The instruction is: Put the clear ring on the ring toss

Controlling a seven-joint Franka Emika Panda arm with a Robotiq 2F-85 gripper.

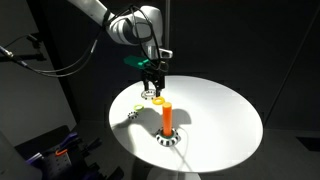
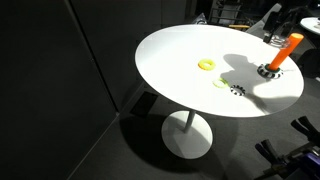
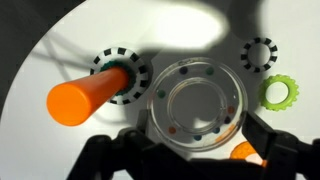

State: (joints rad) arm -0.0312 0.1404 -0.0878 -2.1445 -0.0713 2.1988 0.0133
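In the wrist view the clear ring [image 3: 198,68], transparent with small coloured beads inside, fills the space between my gripper's [image 3: 195,128] two dark fingers. The gripper is shut on it and holds it above the white table. The ring toss stands just beside it: an orange peg [image 3: 85,98] on a black-and-white striped base [image 3: 122,70]. In an exterior view my gripper [image 1: 153,80] hangs over the table behind the peg [image 1: 167,115]. The peg [image 2: 285,52] also shows at the table's far edge in an exterior view, where the gripper is beside it.
A dark-speckled ring [image 3: 259,54] and a yellow-green ring [image 3: 280,92] lie on the round white table [image 1: 215,110] past the gripper. An orange-yellow piece [image 3: 245,152] shows under the right finger. The yellow ring [image 2: 207,64] and speckled ring [image 2: 237,91] lie mid-table.
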